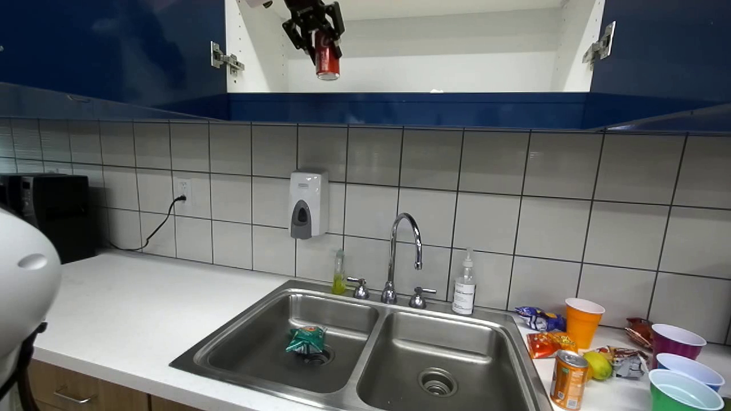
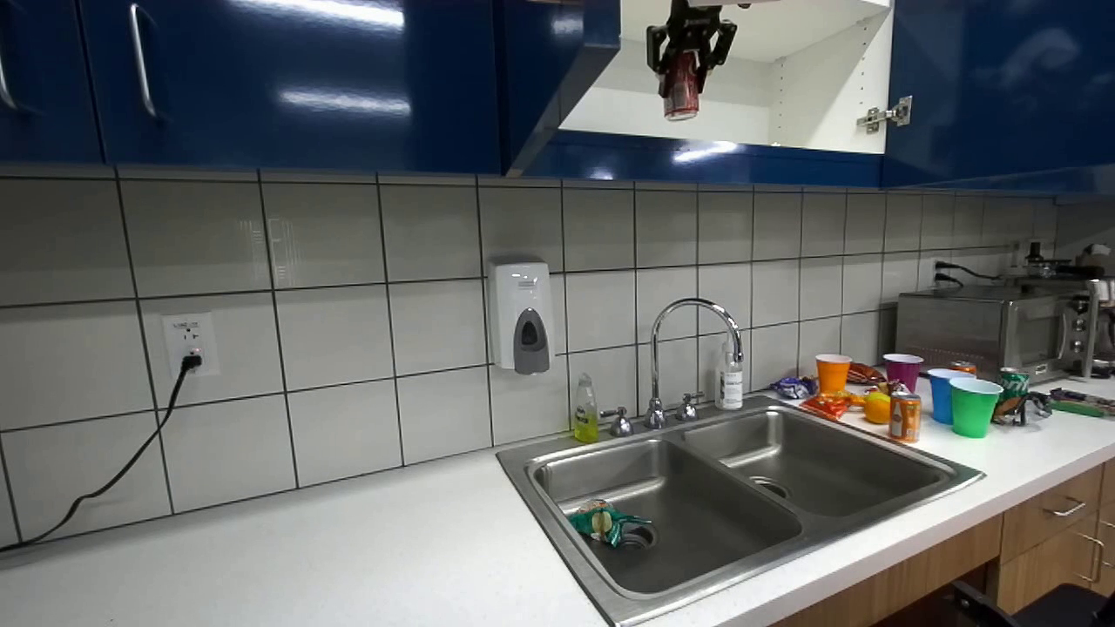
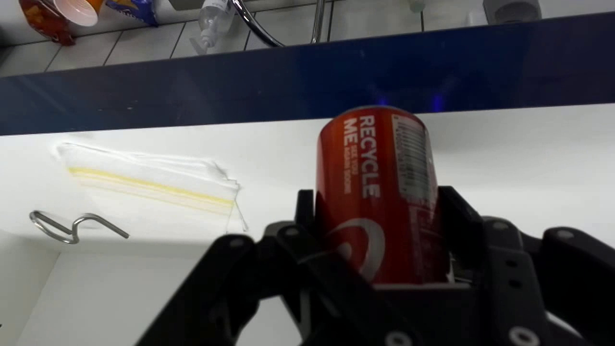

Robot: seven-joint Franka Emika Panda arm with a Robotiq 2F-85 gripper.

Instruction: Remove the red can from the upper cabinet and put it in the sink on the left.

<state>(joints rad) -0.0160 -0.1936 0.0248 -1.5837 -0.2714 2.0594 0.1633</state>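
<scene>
"So, what's the gripper (image 1: 326,56) doing?"

"Clasping the red can (image 3: 379,197); can hanging at the open upper cabinet (image 1: 408,108), inside or just in front I'm not making out. Below, green packet (image 1: 307,341) lying in the left sink (image 1: 245,351)."

Gripper (image 1: 326,50) black, mostly matt. Can (image 3: 375,158) in its grip: smooth printed metal, glossy red. Near gripper in wrist view: bag (image 3: 153,190), thin wrinkled see-through plastic; bent wire (image 3: 74,236), shiny metal. Behind gripper in both exterior views: cabinet (image 1: 457,71), smooth white inside. Either side of gripper: doors (image 1: 114,51), glossy dark blue. Well below gripper: glazed-looking tiles (image 1: 431,157); soap dispenser (image 1: 308,194), white and grey plastic; mirror-bright chrome tap (image 1: 392,251); satin steel sink (image 1: 245,351); crinkled shiny green wrapper (image 1: 305,341); smooth white counter (image 1: 143,314); wood-grain drawer (image 1: 108,394), metal handle (image 1: 71,400).
</scene>
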